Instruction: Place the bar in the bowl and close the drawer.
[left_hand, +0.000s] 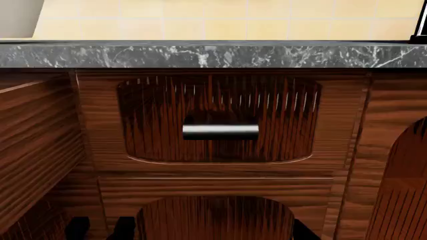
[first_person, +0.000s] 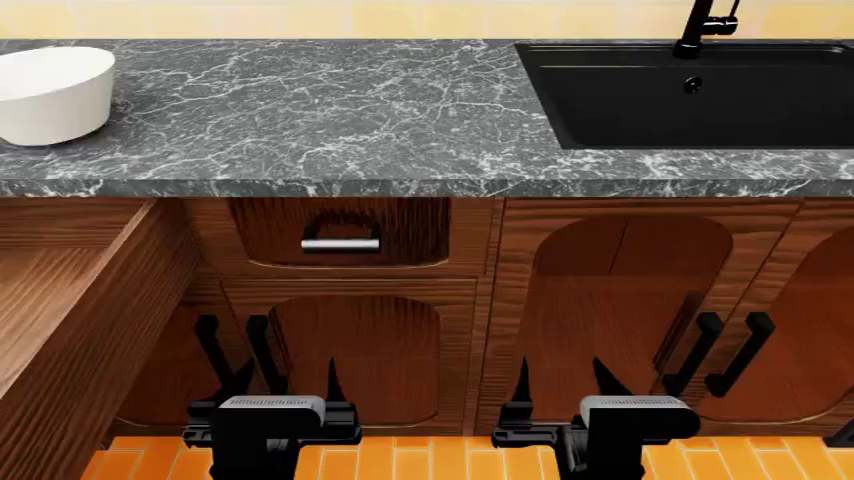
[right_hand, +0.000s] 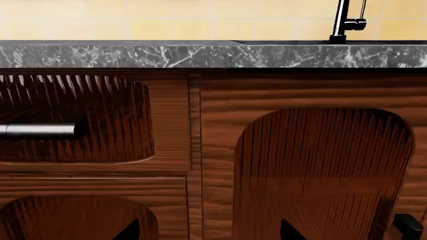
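In the head view the open drawer (first_person: 67, 290) juts out at the left edge of the frame, up and left of the left hand (first_person: 284, 385), the nearer of the two; its long side runs toward the lower left. The bowl (first_person: 51, 92) stands on the counter (first_person: 334, 120) at upper left. Both the left and the right hand (first_person: 558, 385) hang empty, fingers spread. The bar is nowhere visible; the drawer's floor is mostly cut off.

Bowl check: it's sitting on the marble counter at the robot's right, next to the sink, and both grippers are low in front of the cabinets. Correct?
Not quite. The head view shows the bowl on the counter at the robot's left, far from the sink. The left gripper and right gripper are indeed low before the cabinets.
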